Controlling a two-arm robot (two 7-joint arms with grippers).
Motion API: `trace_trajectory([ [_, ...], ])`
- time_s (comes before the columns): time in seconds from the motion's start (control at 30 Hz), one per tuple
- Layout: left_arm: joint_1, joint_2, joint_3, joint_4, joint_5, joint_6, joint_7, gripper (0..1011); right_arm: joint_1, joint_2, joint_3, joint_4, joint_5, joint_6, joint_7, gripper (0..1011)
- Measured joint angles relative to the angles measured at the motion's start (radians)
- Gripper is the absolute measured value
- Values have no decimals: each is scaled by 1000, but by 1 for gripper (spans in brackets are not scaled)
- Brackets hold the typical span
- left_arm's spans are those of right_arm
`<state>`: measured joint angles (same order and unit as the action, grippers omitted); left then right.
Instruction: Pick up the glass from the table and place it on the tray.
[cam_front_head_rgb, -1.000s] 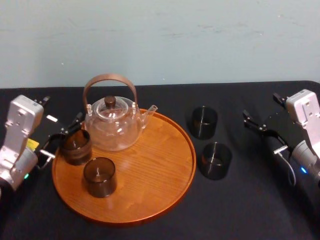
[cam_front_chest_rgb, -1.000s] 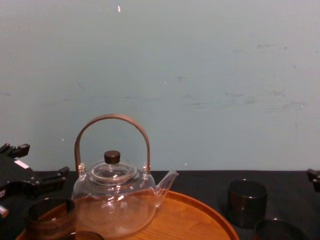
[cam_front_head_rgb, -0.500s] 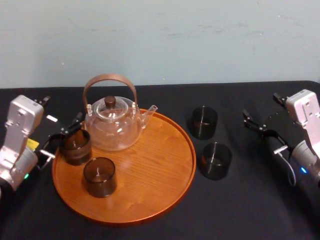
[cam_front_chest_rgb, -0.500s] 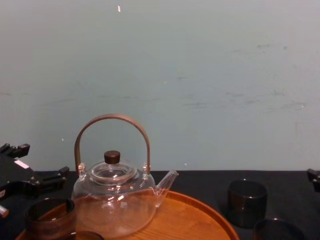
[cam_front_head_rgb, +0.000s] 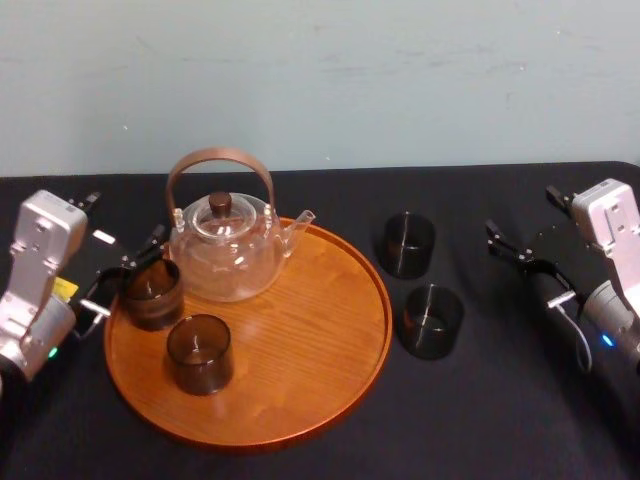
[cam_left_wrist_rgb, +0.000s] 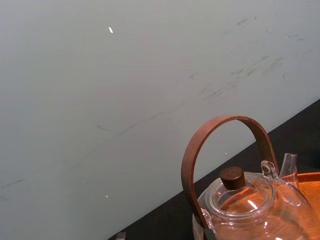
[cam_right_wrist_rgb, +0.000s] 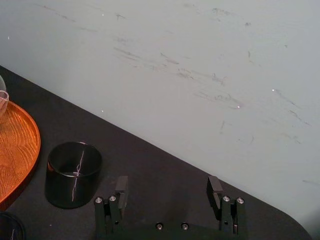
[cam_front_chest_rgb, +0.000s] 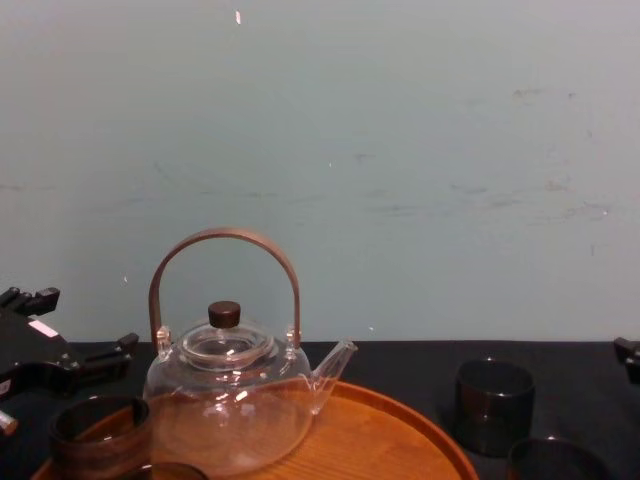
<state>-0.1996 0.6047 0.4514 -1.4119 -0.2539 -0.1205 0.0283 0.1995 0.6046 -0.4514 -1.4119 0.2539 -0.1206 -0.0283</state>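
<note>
The left claw (cam_front_chest_rgb: 90, 320) hangs wide open and empty, with a brown glass (cam_front_head_rgb: 152, 293) close beneath it on the tray (cam_front_head_rgb: 320, 310). That placement looks finished. The right claw (cam_right_wrist_rgb: 168, 186) is spread and holding nothing. The near dark glass (cam_front_head_rgb: 432, 320) and the far one (cam_front_head_rgb: 407, 243) stand between it and the tray, so it must reach in and straddle one. Black desk (cam_front_head_rgb: 480, 430), scuffed pale wall (cam_front_head_rgb: 400, 80).

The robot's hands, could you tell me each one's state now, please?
Left hand: open, beside the rear glass on the tray.
Right hand: open, empty.
</note>
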Motion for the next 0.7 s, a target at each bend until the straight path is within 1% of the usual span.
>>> trace_trajectory([
  [0.7,0,0,0,0,0,0,0,1001,0,0,0,0,0,0,0,1002],
])
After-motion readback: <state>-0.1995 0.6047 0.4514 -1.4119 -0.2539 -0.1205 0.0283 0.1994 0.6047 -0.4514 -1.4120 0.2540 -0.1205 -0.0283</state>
